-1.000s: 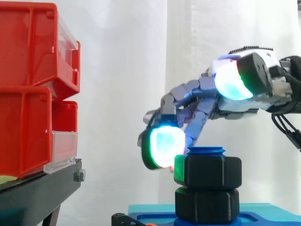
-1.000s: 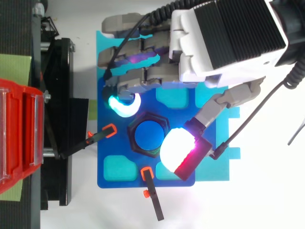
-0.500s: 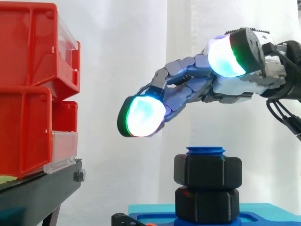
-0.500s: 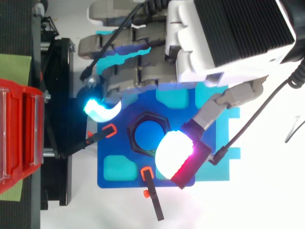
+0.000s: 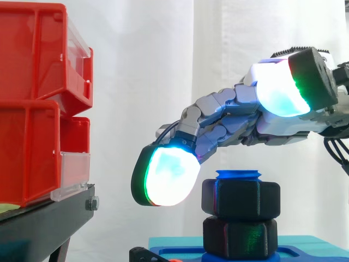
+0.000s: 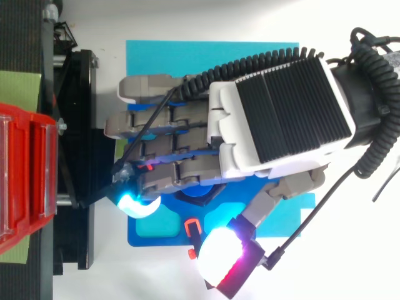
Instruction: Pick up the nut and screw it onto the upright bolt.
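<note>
Black and six-sided, the nut [image 5: 241, 200] sits on the blue bolt [image 5: 238, 175]. The bolt stands straight up, and you can see just its blue top poking out above the nut. Right under the nut is a second black nut [image 5: 240, 238] of the same shape, and the two look stacked, one on the other. Both stand on a blue plate [image 5: 305, 252].

Your hand [image 6: 281, 115] hangs over the bolt, coming in from the right. Its fingers are stretched out long and a little bent, and they hold nothing. One fingertip [image 5: 166, 176] glows white and green. It hangs low, just beside the nut on the left, at about the nut's height. You cannot tell if it touches the nut. The thumb [image 5: 281, 93] glows white and sits up high, well apart from the nut.

From above, the fingers cover most of the bolt.

Red bins [image 5: 32, 103] stand on a black stand [image 5: 43, 224] at the left, well apart from the nut.
</note>
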You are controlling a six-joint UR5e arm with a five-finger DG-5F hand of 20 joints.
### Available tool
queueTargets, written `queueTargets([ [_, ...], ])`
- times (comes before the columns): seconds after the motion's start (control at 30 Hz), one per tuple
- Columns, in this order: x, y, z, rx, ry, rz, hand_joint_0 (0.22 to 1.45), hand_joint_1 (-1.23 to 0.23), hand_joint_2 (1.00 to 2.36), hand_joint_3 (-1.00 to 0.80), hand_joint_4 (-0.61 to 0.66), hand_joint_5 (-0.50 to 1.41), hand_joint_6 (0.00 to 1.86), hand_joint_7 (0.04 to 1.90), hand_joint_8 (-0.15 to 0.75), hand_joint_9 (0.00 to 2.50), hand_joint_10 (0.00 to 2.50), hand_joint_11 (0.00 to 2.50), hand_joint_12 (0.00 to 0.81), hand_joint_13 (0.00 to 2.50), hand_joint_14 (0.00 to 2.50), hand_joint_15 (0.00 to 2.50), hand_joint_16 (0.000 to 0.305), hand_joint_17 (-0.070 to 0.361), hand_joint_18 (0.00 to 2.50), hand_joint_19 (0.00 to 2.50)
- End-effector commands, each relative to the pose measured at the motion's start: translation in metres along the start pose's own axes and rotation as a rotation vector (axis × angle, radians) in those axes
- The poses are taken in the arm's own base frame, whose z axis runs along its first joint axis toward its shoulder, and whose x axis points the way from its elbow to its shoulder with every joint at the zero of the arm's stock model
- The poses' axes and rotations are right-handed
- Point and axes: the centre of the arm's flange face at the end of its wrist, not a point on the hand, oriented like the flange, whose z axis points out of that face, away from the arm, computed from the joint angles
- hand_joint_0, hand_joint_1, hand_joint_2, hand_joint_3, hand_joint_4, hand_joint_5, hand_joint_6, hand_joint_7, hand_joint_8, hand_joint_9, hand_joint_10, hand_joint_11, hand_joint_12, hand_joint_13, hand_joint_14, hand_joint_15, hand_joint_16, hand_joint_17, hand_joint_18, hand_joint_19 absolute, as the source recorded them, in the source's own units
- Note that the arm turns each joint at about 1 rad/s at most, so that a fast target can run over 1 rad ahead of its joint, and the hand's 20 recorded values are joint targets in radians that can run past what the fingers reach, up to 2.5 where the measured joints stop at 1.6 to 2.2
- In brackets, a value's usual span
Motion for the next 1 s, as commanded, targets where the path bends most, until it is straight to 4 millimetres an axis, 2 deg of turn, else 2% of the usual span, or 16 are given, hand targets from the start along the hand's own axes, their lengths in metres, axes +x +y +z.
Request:
queueTargets([
  [0.0,0.002,0.001,0.001,-0.005,-0.008,0.010,0.47,-0.06,1.00,-0.50,0.16,-0.14,0.50,0.67,0.210,0.33,0.00,0.00,0.323,0.00,0.00,0.00,0.045,0.102,0.00,0.00],
  [0.63,-0.005,-0.010,-0.002,-0.007,-0.040,-0.076,0.48,-0.08,1.00,-0.50,0.25,-0.10,0.50,0.84,0.241,0.40,0.00,0.00,0.321,0.00,0.00,0.00,0.043,0.096,0.00,0.00],
  [0.7,-0.004,-0.010,-0.002,-0.006,-0.038,-0.078,0.48,-0.09,1.00,-0.50,0.26,-0.10,0.50,0.86,0.244,0.42,0.00,0.00,0.318,0.00,0.00,0.00,0.042,0.094,0.00,0.00],
  [0.83,0.013,-0.015,-0.007,-0.003,-0.032,-0.076,0.48,-0.09,1.00,-0.50,0.27,-0.09,0.50,0.86,0.245,0.45,0.00,0.00,0.311,0.00,0.00,0.00,0.040,0.091,0.00,0.00],
  [0.97,0.013,-0.015,-0.006,-0.012,-0.056,-0.083,0.49,-0.11,1.00,-0.50,0.27,-0.08,0.50,0.86,0.249,0.51,0.00,0.00,0.305,0.02,0.00,0.00,0.039,0.088,0.00,0.00],
])
